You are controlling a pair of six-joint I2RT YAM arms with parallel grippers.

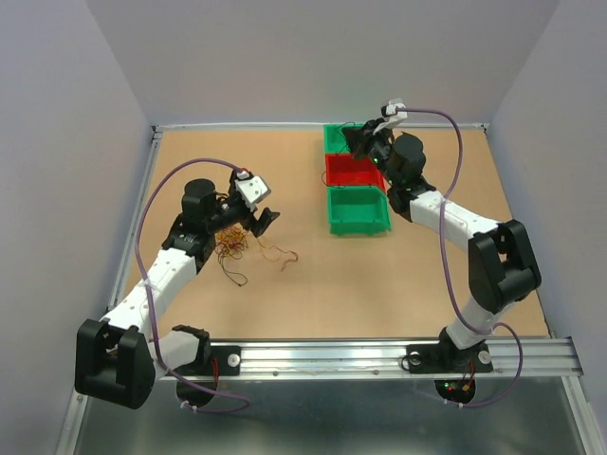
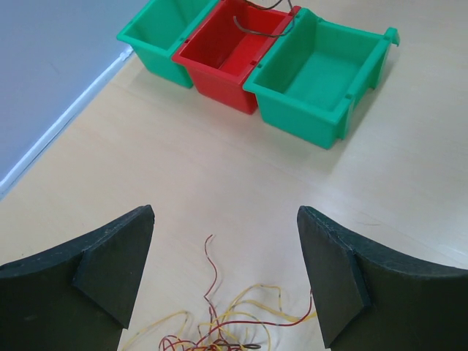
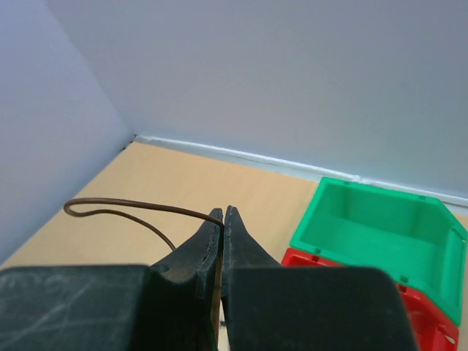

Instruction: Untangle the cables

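A tangle of thin yellow, red and dark cables (image 1: 232, 242) lies on the table at the left, with a loose strand (image 1: 280, 255) trailing right. In the left wrist view the cables (image 2: 234, 322) lie below and between my fingers. My left gripper (image 1: 261, 220) is open high above the table near the tangle, holding nothing. My right gripper (image 1: 365, 142) is shut on a thin dark brown cable (image 3: 131, 208) that loops out to the left of its fingertips (image 3: 224, 215). It hovers over the red bin (image 1: 353, 171), where the same cable (image 2: 257, 28) dangles.
Three bins stand in a row at the back middle: a green bin (image 1: 335, 138), the red bin, and a nearer green bin (image 1: 358, 210). White walls enclose the table, and a metal rail (image 1: 379, 355) runs along the near edge.
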